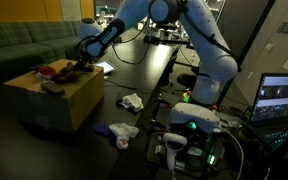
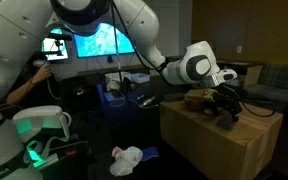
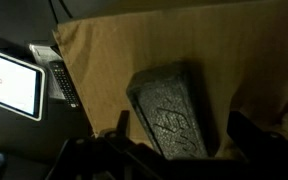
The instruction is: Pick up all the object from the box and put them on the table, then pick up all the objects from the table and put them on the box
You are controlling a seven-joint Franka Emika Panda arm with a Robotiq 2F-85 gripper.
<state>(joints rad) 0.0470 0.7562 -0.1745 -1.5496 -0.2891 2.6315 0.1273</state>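
Exterior view: camera stands behind and beside the arm, at middle distance and somewhat raised, facing along the black tabletop toward the box at frame left, with a sofa beyond. Exterior view: camera sits low and close beneath the arm, facing the opposite way, box at frame right, lit monitors behind. Both exterior views share arm and box. Wrist view: looks steeply down at close range on the box top and a dark blocky item.
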